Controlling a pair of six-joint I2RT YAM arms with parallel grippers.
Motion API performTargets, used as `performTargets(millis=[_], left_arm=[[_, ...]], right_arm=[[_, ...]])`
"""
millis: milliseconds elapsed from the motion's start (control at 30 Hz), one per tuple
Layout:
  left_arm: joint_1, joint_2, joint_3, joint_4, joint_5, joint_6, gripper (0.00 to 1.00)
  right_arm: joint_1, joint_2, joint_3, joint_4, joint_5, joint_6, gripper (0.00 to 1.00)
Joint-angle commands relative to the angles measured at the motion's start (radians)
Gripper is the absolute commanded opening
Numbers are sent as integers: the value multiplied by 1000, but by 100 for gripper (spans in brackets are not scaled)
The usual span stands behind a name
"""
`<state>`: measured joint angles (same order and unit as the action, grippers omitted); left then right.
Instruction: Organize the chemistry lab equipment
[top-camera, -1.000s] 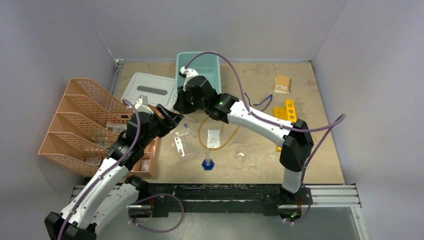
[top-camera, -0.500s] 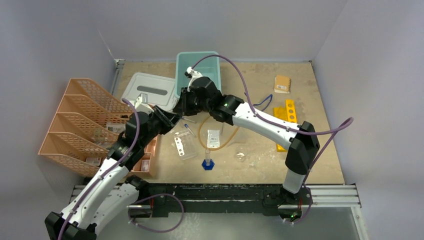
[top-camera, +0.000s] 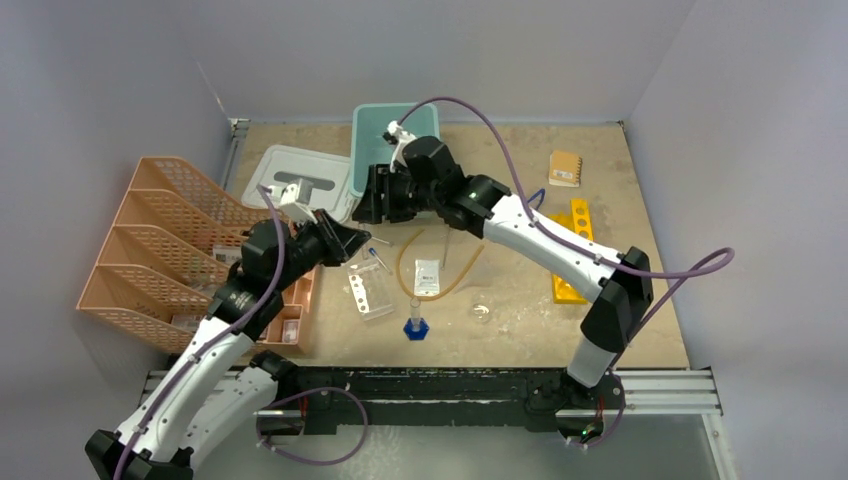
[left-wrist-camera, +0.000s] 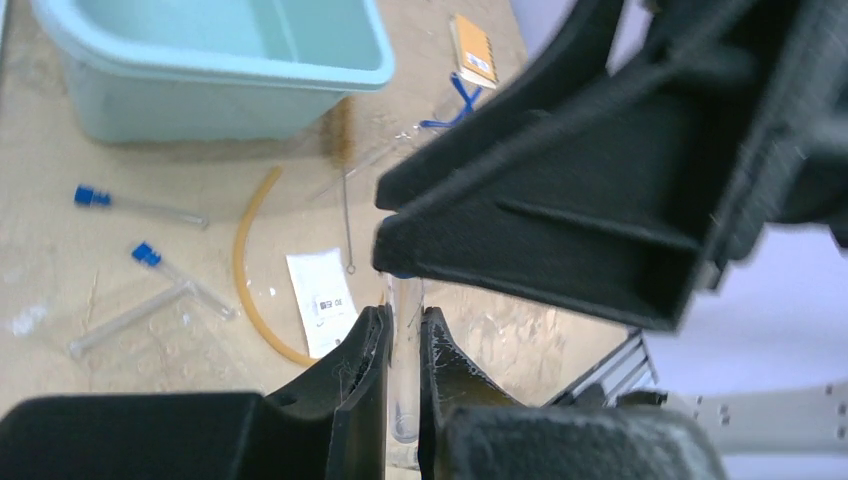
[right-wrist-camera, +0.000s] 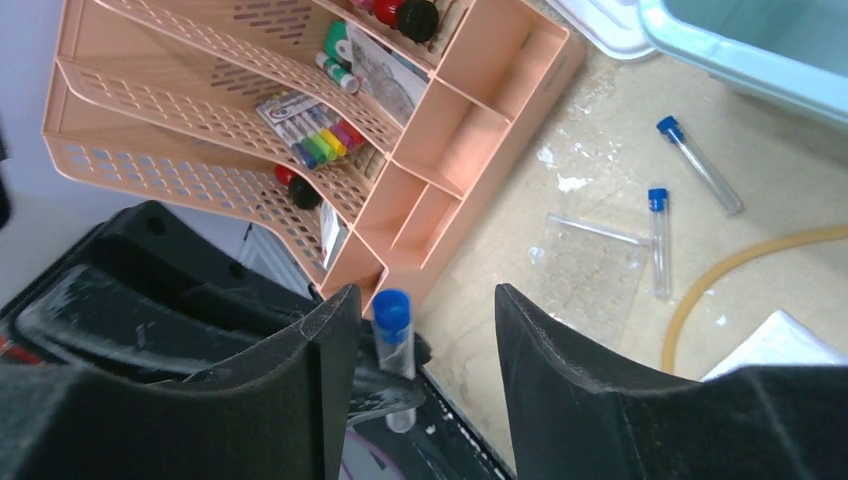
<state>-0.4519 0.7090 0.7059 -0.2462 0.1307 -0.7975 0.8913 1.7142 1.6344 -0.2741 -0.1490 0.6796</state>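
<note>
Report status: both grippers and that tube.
Left fingers shut on blue-capped tube. Right fingers open, either side of its cap. Two more tubes lying loose below.

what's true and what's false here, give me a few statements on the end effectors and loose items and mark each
1. The left end effector is shut on a blue-capped tube. True.
2. The right end effector grips that tube too. False: its jaws stand open on either side of it.
3. Two more capped tubes lie on the table. True.
4. The white packet is in the peach tray. False: it lies on the table by the tubing.
5. The cylinder lies on its side. False: it stands upright on its blue base.
</note>
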Motion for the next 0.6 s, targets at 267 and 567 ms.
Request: performTargets(millis=[267, 567], left_arm=[[2, 123, 250, -96, 291, 519, 0], [2, 156, 277, -117, 315, 600, 0]], right_arm=[[-50, -59, 135, -255, -167, -77, 44], [-89, -89, 85, -242, -265, -27, 20]])
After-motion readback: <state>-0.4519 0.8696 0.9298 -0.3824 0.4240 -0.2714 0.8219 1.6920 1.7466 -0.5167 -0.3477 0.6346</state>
